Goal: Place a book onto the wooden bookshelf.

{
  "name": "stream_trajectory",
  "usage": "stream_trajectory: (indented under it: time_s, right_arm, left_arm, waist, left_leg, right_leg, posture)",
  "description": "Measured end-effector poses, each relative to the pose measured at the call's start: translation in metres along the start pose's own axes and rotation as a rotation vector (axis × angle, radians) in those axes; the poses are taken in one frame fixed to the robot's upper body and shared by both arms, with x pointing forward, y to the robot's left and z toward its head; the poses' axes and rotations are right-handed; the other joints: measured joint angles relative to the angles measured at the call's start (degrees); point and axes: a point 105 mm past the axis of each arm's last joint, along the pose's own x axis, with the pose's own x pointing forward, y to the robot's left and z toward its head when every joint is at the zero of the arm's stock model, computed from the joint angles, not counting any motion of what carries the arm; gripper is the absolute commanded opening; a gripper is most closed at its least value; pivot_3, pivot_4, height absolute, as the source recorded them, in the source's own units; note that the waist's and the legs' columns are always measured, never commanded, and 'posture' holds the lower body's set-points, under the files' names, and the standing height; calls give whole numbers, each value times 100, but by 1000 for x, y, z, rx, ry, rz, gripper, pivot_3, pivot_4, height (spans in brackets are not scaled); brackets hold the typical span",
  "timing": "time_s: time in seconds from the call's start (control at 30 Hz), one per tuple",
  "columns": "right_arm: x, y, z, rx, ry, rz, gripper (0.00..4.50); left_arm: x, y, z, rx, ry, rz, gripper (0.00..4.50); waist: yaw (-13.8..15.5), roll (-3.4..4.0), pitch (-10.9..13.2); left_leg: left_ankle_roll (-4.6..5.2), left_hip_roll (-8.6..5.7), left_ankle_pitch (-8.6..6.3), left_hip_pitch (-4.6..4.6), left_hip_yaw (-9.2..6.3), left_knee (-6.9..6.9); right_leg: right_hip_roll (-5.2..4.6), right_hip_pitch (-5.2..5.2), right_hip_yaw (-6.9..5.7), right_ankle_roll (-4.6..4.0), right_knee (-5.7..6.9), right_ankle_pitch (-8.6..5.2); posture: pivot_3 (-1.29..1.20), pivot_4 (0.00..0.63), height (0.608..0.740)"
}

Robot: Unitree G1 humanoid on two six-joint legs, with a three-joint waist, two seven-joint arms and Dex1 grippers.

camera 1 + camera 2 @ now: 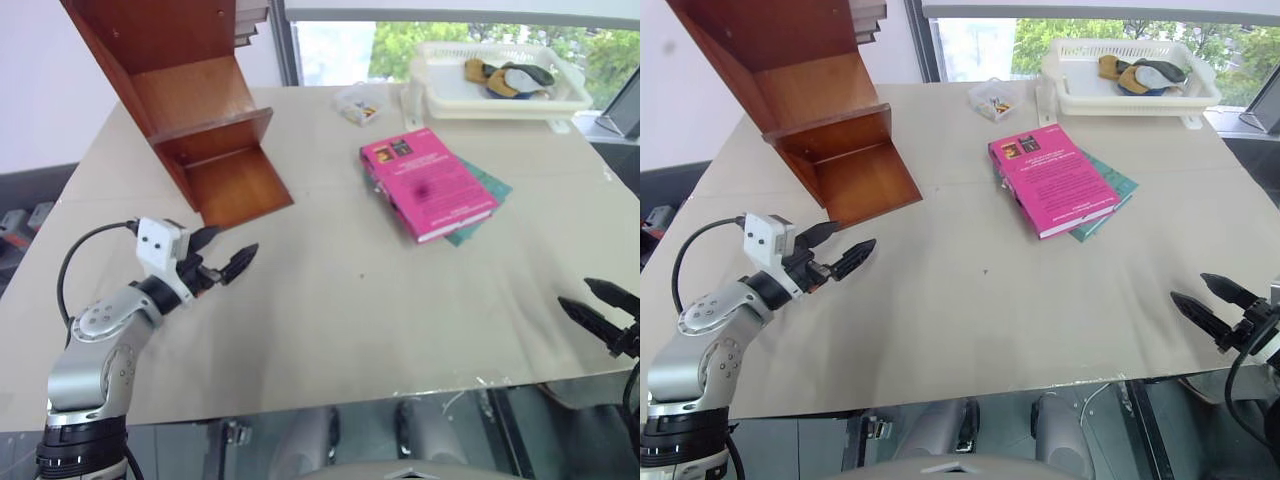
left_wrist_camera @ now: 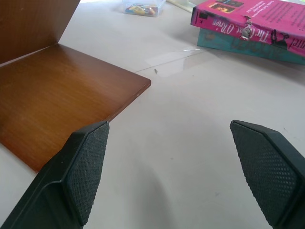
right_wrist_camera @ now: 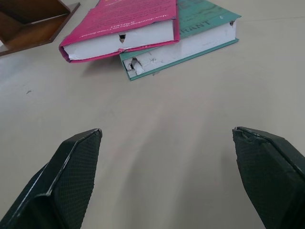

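Pink book [image 1: 427, 187] beyond both jaws.

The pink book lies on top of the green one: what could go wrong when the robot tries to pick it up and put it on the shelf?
1. The pink book rests on the teal book, so a grasp may drag or lift both.
2. The wooden bookshelf appears tilted with a small bottom shelf; the thick book may slide off.
3. Both the left gripper and the right gripper are open and far from the book; a long reach may misalign.
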Motion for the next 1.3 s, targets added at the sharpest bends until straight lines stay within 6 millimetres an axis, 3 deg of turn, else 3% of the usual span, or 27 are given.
stream_trajectory:
  time_s: [0.37, 1.07, 1.2, 1.3]
  right_arm:
    - [-5, 4, 10, 10, 21, 73, 4500]
    - [-10, 7, 12, 0, 28, 62, 4500]
    - [-4, -6, 17, -49, 15, -30, 4500]
    - [13, -24, 38, -107, -41, -141, 4500]
  left_arm:
    - [-10, 1, 1, 2, 16, -37, 4371]
    - [-5, 1, 9, 34, -4, -39, 4371]
    - [-4, -3, 15, 41, -27, -86, 4371]
    - [-2, -8, 34, 40, -85, -165, 4371]
  waist:
    - [80, 0, 0]
    - [76, -1, -1]
    - [65, -1, -1]
    - [45, -3, 1]
  left_leg:
    - [0, 0, 0, -8, 3, -1]
    - [1, -3, 2, -3, 12, 8]
    - [0, -3, 3, 1, 21, 16]
    - [-2, 1, 4, 3, 22, 40]
  right_leg:
    - [0, -10, 2, 0, 1, 0]
    - [14, -9, -12, 14, 12, 8]
    - [20, -9, -9, 13, 22, 7]
    - [31, -8, -7, 4, 42, 3]
  posture:
    - [0, 150, 740]
    - [0, 150, 740]
    - [0, 150, 740]
    - [0, 150, 740]
